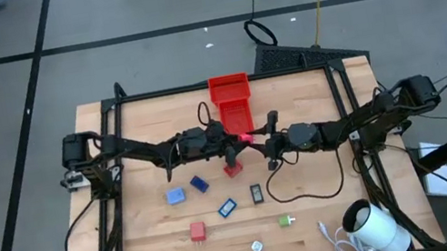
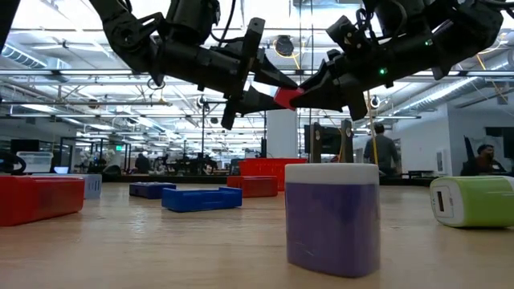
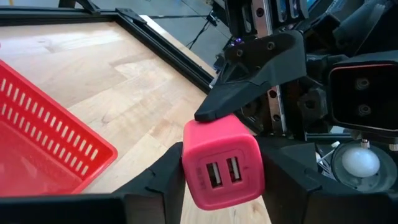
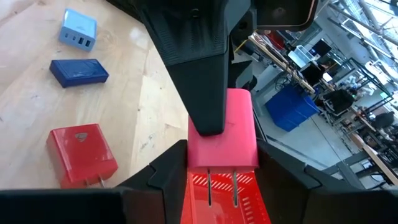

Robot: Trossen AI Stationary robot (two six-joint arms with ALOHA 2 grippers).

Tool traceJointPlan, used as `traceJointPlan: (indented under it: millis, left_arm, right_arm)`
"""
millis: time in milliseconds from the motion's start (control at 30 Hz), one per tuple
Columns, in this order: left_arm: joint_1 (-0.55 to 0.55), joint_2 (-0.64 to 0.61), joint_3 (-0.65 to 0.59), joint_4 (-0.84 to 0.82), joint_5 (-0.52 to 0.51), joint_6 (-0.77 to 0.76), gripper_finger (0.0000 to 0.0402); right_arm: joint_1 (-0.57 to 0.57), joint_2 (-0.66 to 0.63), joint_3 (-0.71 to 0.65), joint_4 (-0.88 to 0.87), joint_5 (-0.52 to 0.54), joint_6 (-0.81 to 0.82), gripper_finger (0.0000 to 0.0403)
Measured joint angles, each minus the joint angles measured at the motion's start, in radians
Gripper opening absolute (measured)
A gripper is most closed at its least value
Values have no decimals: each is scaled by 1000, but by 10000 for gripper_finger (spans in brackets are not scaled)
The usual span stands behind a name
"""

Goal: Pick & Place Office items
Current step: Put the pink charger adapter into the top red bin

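Tabletop (image 1: 153, 249): pale wood, planked, visible grain, smooth satin sheen. Pink charger (image 3: 222, 163): smooth matt plastic, metal prongs showing in right wrist view. Jaws of both grippers: black matt plastic, slightly textured. Red tray (image 3: 43, 134): glossy slotted plastic. Red charger (image 4: 82, 154): glossy plastic. Dark-blue piece (image 4: 79, 71): matt plastic. Light-blue charger (image 4: 79, 28): smooth plastic. Table frame (image 1: 221, 82): black matt metal.

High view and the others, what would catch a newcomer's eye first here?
Most striking is the pink-red USB charger, held in the air between the left gripper and the right gripper, above the table's middle. Just beyond them sits the red tray, at the table's far edge. Small office items lie scattered on the near side.
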Motion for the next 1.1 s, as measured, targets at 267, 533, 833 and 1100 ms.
traceJointPlan:
  millis: [267,533,833,1100]
  left_arm:
    - [7,0,0,6,-2,33,227]
    - [1,-1,1,25,-19,50,177]
    - [1,-3,1,20,-5,23,133]
    - [0,-3,2,-33,11,-16,197]
  right_arm:
    - [0,2,-1,-13,-13,16,160]
    - [0,2,-1,-22,-29,15,161]
    - [10,2,-2,-5,-4,-22,156]
    - [12,2,-2,17,15,-33,161]
